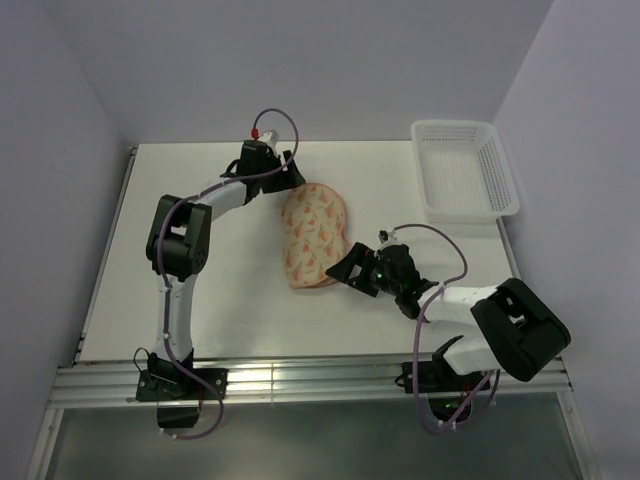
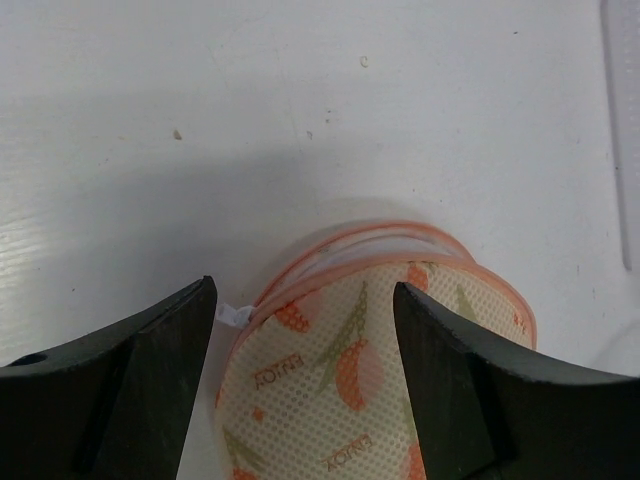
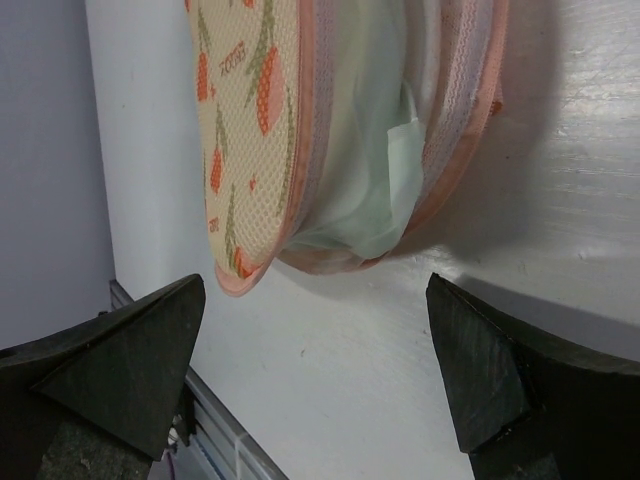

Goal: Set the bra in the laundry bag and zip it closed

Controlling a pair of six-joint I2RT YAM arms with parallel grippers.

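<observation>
Nearest: right gripper (image 3: 312,300), matte black wedge fingers spread wide and empty, just short of the near end of the laundry bag (image 1: 315,235). The bag is peanut-shaped, of cream honeycomb mesh printed orange and green with a pink zip rim, and lies flat mid-table (image 1: 250,300). Its near end gapes, and the smooth pale-mint bra (image 3: 370,190) sits inside between the shells. The left gripper (image 2: 305,300) is slightly less wide, straddling the rounded far end; contact cannot be told. A white perforated plastic basket (image 1: 462,170) stands at the far right corner.

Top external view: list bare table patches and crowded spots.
Bare: white table left of left arm; between cream printed laundry bag and white perforated plastic basket; near strip before bag. Crowded: left hand, right hand at bag's ends.
</observation>
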